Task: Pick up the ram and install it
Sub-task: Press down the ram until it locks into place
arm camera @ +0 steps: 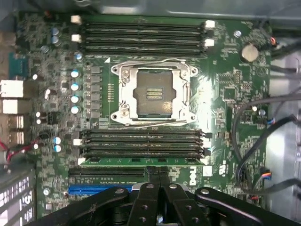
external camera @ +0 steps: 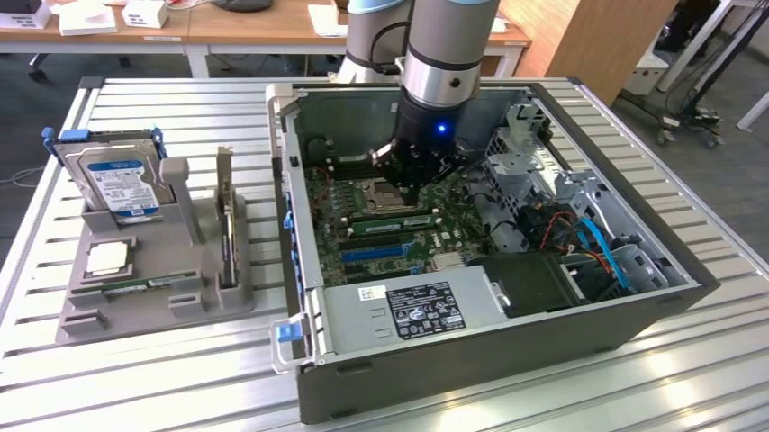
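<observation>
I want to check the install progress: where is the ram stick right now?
The ram sits in the motherboard slot just beside the empty CPU socket, in the slot nearest the shut gripper, whose fingertips meet over its middle inside the open computer case.

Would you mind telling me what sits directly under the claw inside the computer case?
Under the shut claw lies the ram, seated along a slot beside the CPU socket on the motherboard. The claw's fingertips cover the stick's middle, so contact there is hidden.

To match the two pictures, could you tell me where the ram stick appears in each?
Exterior view: the ram lies in a motherboard slot below the gripper.
Wrist view: the ram sits beside the black slots, at the gripper tips.
Shared landmark: the processor socket.
</observation>
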